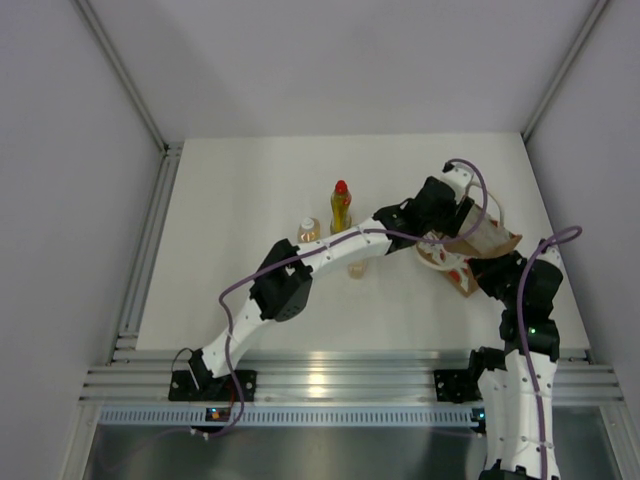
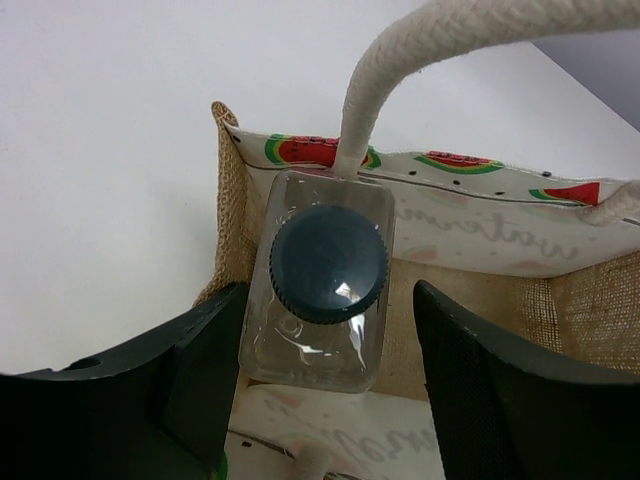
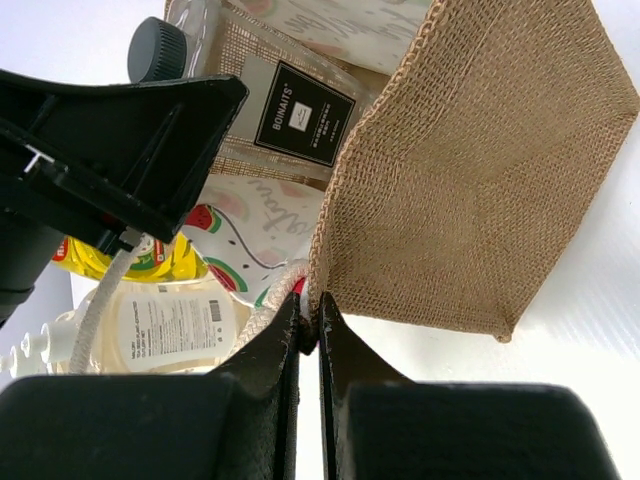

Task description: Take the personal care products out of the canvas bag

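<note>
The canvas bag (image 1: 487,241) stands at the table's right, with its watermelon-print lining (image 2: 480,215) and rope handle (image 2: 400,60) showing. The clear bottle with the dark grey cap (image 2: 328,263) stands inside it. My left gripper (image 2: 330,385) is open and straddles this bottle, its right finger (image 2: 500,390) well clear of it. My right gripper (image 3: 310,325) is shut on the bag's burlap rim (image 3: 470,180). The clear bottle (image 3: 250,90) also shows in the right wrist view. The yellow bottle with the red cap (image 1: 340,207) and an amber bottle (image 1: 308,229) stand on the table. A second amber bottle (image 1: 357,268) is partly under the left arm.
The left arm (image 1: 300,270) stretches diagonally across the table from the near left to the bag. The right arm (image 1: 525,300) stands just in front of the bag. Grey walls enclose the table on three sides.
</note>
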Robot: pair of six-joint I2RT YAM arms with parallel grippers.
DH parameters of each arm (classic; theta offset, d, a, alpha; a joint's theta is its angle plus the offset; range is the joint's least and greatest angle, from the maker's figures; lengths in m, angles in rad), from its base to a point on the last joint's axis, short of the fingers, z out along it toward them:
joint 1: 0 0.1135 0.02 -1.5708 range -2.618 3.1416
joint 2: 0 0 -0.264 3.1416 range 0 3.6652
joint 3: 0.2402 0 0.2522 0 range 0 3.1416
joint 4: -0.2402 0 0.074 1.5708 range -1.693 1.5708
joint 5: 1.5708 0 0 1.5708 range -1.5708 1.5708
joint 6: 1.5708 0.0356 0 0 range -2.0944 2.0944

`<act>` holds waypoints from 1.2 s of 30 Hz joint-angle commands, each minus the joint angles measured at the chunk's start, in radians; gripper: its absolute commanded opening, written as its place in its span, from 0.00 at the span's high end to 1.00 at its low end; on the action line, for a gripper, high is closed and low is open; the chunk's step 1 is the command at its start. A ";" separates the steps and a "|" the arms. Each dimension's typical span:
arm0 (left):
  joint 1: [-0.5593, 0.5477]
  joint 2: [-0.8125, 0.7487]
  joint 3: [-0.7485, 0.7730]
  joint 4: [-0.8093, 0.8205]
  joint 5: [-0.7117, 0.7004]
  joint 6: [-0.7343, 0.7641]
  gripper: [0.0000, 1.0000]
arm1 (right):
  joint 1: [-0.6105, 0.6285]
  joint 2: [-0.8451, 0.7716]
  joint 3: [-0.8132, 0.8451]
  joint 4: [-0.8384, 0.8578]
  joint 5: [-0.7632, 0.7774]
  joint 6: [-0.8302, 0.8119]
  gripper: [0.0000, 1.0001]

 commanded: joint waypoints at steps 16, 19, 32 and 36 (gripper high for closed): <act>0.005 0.034 0.072 0.138 -0.010 0.033 1.00 | -0.007 0.022 0.050 0.064 0.005 -0.023 0.99; 0.002 -0.009 0.071 0.153 0.005 0.030 1.00 | -0.005 0.016 0.061 0.063 0.010 -0.012 0.91; 0.002 -0.152 0.062 0.250 0.050 0.021 1.00 | -0.005 0.079 0.109 0.086 0.036 0.035 0.86; 0.002 -0.161 0.060 0.268 0.047 0.027 1.00 | -0.007 0.079 0.098 0.089 0.049 0.037 0.85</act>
